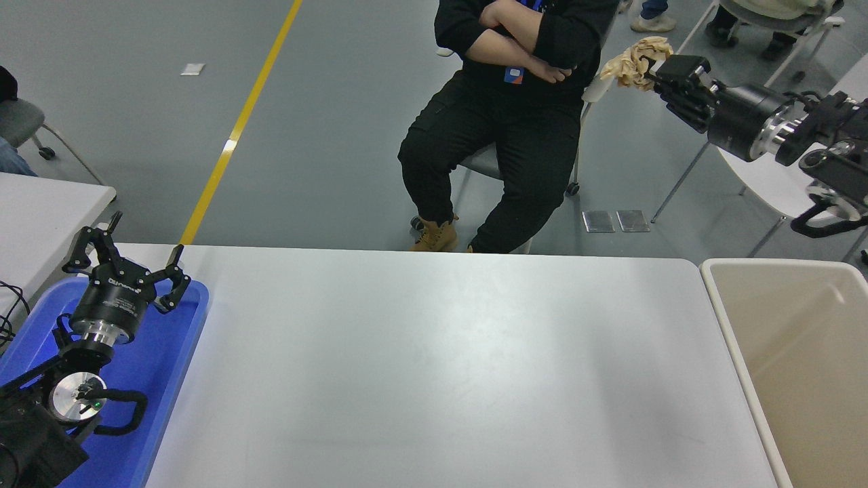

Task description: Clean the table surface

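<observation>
The table surface (pixel 434 366) is a wide matte white top filling the lower middle of the head view, with nothing lying on it. My right gripper (pixel 654 68) is high above the far right of the table, near the picture's top, shut on a crumpled brown paper ball (pixel 634 62). My left gripper (pixel 129 261) is parked at the lower left over the blue tray, its fingers spread open and empty.
A blue plastic tray (pixel 183 339) lies at the table's left edge. A beige bin (pixel 800 352) stands at the table's right side. A person in black (pixel 515 102) sits at the far side with arms crossed. A corner of another white tabletop (pixel 47 210) shows at the left.
</observation>
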Controlling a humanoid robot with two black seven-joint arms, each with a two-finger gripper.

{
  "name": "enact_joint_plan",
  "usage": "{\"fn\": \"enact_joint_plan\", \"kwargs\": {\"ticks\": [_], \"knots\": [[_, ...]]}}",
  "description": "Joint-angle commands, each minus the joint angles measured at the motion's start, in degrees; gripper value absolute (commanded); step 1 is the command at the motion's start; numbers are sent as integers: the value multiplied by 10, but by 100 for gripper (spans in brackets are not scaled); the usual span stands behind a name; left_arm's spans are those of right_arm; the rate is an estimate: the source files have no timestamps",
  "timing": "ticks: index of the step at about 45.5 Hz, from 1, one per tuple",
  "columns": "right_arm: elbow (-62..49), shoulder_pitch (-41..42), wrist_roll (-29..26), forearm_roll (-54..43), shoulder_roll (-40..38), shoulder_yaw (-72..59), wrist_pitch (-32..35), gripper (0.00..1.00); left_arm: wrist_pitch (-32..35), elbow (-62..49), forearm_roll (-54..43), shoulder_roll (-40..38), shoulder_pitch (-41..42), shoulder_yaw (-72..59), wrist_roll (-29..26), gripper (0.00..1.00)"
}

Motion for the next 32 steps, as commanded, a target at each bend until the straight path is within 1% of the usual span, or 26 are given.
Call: {"fn": "enact_joint_plan", "kwargs": {"ticks": [1, 3, 8, 18, 22, 32], "knots": [[-161, -82, -5, 8, -8, 1, 0, 0, 0, 0, 0, 0, 0, 1, 0, 100], [-180, -95, -6, 17, -8, 1, 0, 0, 0, 0, 0, 0, 0, 0, 0, 100], [-218, -126, -34, 51, -10, 1, 0, 0, 0, 0, 0, 0, 0, 1, 1, 100], [-228, -156, -153, 86, -30, 1, -4, 0, 0, 0, 0, 0, 0, 1, 0, 100], [-228, -167, -190, 97, -36, 1, -4, 0, 0, 0, 0, 0, 0, 0, 0, 100], [-228, -205, -239, 96, -39, 0, -5, 0, 0, 0, 1, 0, 0, 1, 0, 100]]}}
